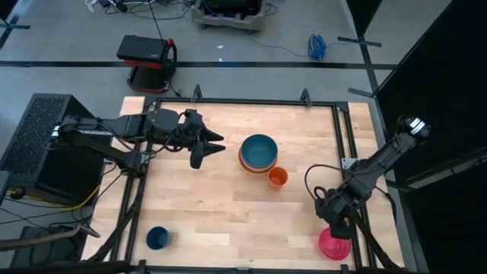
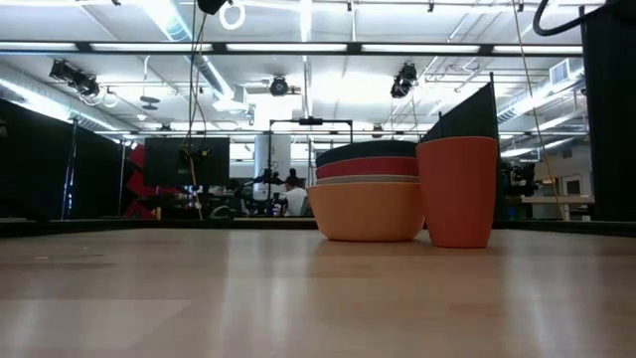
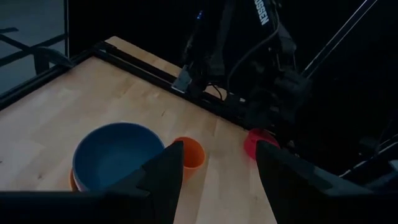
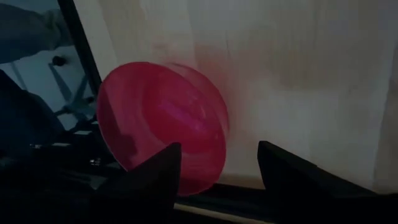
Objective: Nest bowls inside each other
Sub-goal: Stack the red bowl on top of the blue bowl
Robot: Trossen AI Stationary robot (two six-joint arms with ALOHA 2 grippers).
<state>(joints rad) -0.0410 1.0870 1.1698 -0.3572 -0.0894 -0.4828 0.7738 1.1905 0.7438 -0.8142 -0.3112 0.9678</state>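
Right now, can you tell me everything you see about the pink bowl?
The pink bowl is round, shallow and looks like smooth plastic. It sits alone at the table's near right corner, by the black frame, far from the stacked bowls. The right tool hangs just over it, fingers apart; whether they touch it cannot be told. It looks tilted toward the wrist camera.

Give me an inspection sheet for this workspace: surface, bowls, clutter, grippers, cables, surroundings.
Surface: wooden table, black frame round it.
Job's things: bowl stack mid-table, teal on top, then red, white and orange; pink bowl apart at the table's near right edge.
Clutter: orange cup beside the stack; blue cup at near left.
Grippers: left gripper open, left of the stack, empty; right gripper open over the pink bowl.
Cables: black loop by the right arm; blue coil on the floor.
Surroundings: red and black device on the floor; people in the room behind.
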